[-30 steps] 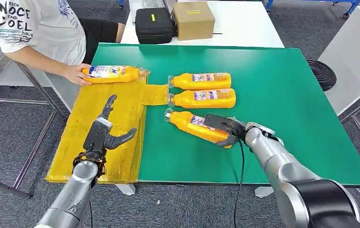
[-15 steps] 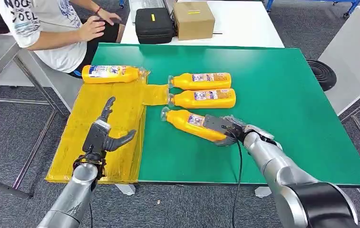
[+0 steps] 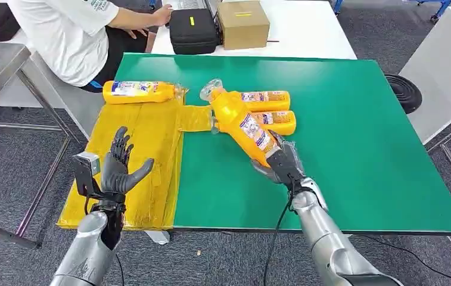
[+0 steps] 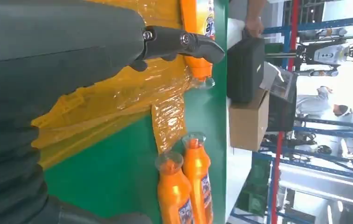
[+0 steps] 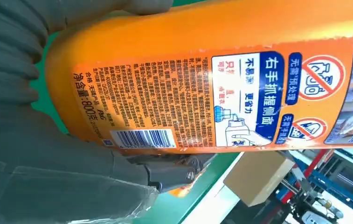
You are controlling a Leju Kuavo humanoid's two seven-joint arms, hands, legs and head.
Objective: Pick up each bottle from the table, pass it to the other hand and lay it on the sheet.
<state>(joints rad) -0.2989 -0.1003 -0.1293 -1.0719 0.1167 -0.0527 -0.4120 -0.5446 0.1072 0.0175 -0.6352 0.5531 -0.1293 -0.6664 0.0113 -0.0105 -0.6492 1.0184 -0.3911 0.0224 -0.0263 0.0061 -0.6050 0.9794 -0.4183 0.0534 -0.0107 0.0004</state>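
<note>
1. Right hand [image 3: 282, 162] has lifted the orange detergent bottle [image 3: 242, 123] off the green counter [image 3: 354, 131], gripping its base.
2. Left hand [image 3: 117, 170] held open, fingers spread, over yellow sheet [image 3: 151, 137]; handover next.

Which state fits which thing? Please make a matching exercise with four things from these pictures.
Things:
1. right hand
2. left hand
3. bottle on the sheet
4. cardboard box

States:
a. lies flat, nobody touching it
b. grips a raised, tilted bottle
c. stands beside a black case on the white table
d. open above the yellow sheet

Pairs: 1-b, 2-d, 3-a, 4-c
</note>
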